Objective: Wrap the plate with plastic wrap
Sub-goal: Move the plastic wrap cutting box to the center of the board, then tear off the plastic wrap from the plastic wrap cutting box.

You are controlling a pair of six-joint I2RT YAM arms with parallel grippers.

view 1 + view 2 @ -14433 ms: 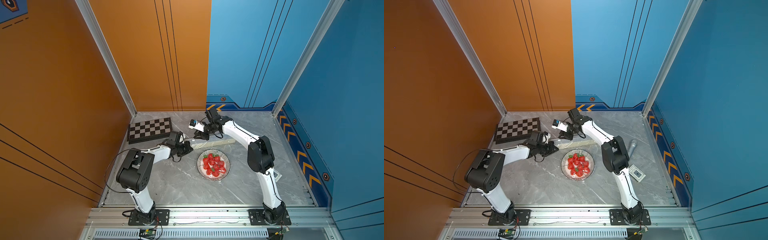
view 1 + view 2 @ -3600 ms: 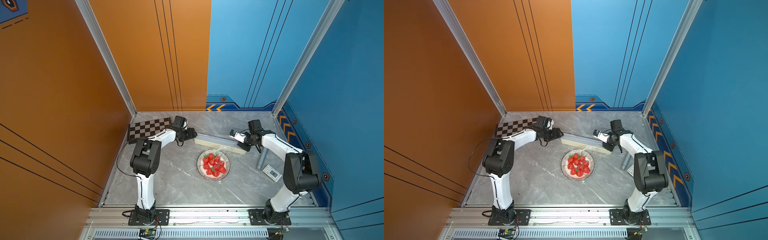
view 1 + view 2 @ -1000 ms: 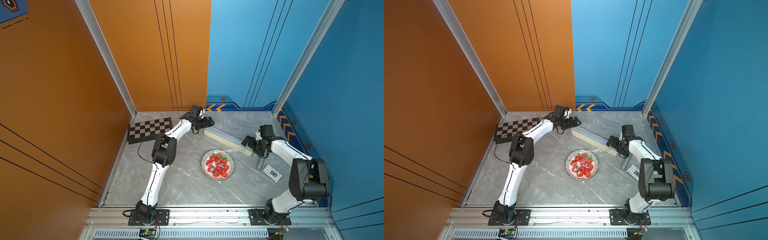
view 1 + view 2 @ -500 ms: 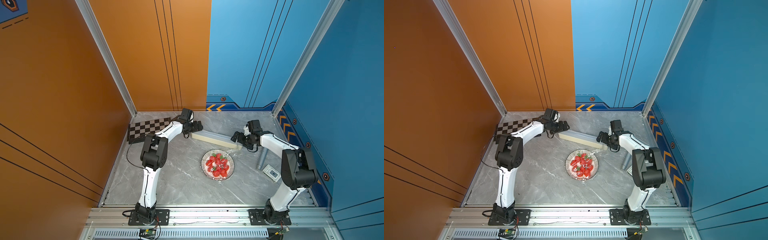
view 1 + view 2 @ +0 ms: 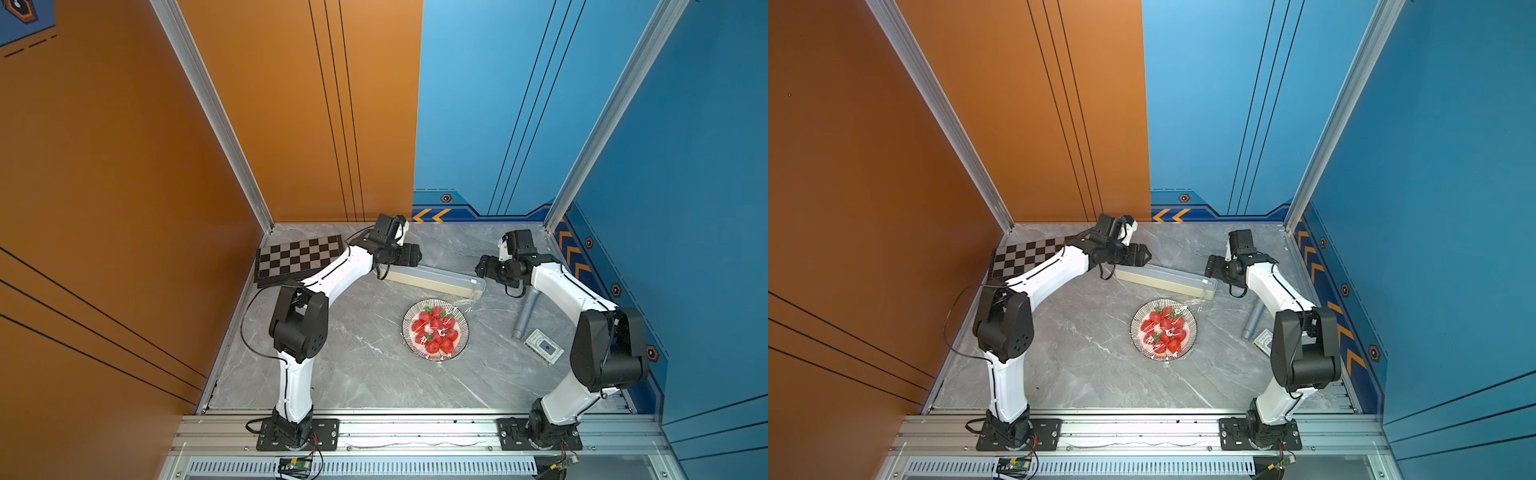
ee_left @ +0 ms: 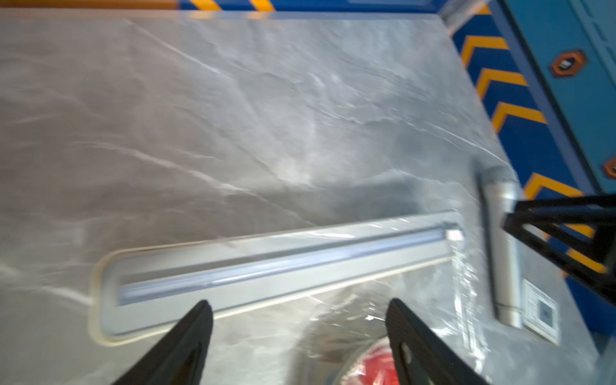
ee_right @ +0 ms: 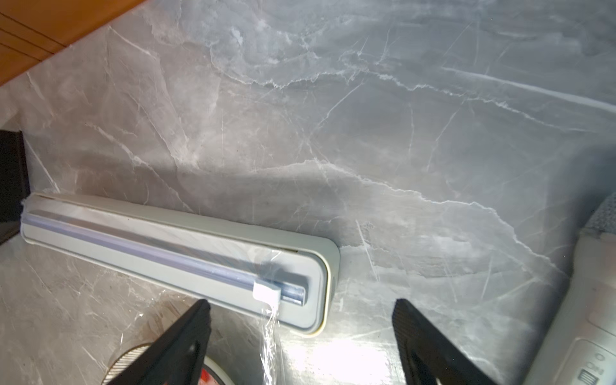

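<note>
Our plate point(image 5: 407, 332) of strawberries point(image 5: 436, 332) sits in the lower middle of both top views. The plastic wrap point(image 5: 466, 306) lies shiny and crinkly over the berries. It bunches up at the plate's upper right edge, right under the long dispenser box point(image 5: 436, 281).

In the right wrist view a thin strip of wrap hangs down from the little white slider point(image 7: 265, 293) at the end of the box. So we think the wrap is not cut off yet.

Our left gripper point(image 6: 300, 333) is by the upper left end of the box. Our right gripper point(image 7: 301, 333) is by its right end. Both claws are spread wide and hold nothing.

We guess they wait at the two ends so one can press the box down while the other works the slider. The grey cylinder point(image 5: 525, 309) and the chequered board point(image 5: 297, 259) lie off to the sides, out of our way.
</note>
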